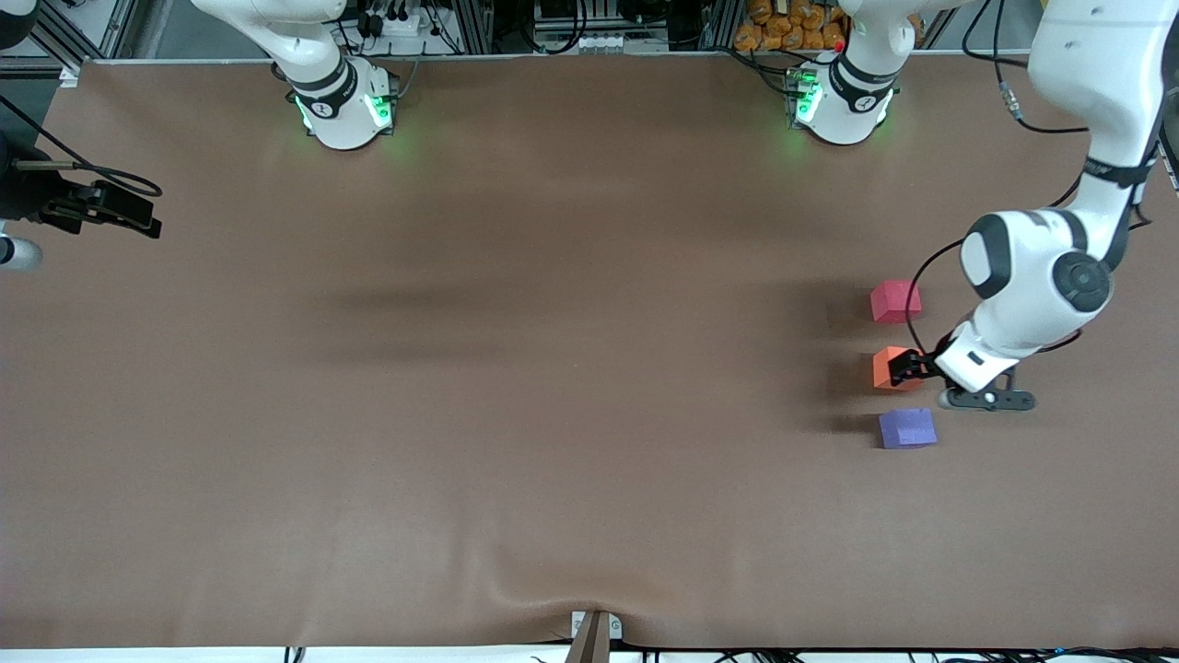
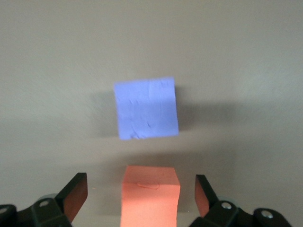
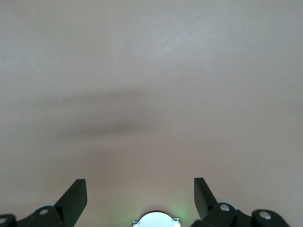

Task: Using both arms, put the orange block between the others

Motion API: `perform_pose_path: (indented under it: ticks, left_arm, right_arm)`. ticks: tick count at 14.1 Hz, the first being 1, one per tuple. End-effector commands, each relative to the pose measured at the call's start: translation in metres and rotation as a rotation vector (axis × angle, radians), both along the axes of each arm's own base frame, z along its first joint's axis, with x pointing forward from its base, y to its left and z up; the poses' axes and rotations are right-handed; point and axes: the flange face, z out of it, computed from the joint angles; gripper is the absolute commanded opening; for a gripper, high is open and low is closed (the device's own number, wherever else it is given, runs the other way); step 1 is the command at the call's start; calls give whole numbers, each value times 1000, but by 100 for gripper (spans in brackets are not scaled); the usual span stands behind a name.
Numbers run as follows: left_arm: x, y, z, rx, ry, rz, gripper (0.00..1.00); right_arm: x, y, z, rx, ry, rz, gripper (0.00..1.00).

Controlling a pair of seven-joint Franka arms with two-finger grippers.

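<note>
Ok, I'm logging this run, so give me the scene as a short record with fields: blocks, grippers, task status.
orange block: on the table, in the gap between the other two, touching neither
red-pink block: farther from the front camera than the orange one
purple block: nearest the front camera
left gripper: open, fingers up above the orange block, clear of it
right gripper: open, empty, waiting at the right arm's end
task status: orange block looks placed and released
</note>
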Motion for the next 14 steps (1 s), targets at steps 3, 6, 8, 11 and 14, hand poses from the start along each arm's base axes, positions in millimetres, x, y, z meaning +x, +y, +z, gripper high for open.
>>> perform_pose_path:
  ticks: [3, 6, 8, 11, 14]
  left_arm:
    - [10, 20, 132, 10, 36, 56, 100]
    - [10, 22, 209, 4, 122, 107, 100]
    - [2, 7, 250, 6, 150, 121, 100]
    - [-7, -19, 290, 14, 155, 115, 100]
    - [-18, -27, 309, 19, 147, 93, 100]
  right_arm:
    - [-3, -2, 0, 6, 3, 9, 100]
    - [-2, -3, -1, 6, 5, 9, 100]
    - [-2, -3, -1, 6, 5, 9, 100]
    - [-2, -5, -1, 6, 3, 6, 100]
    - [-1, -5, 1, 6, -6, 6, 100]
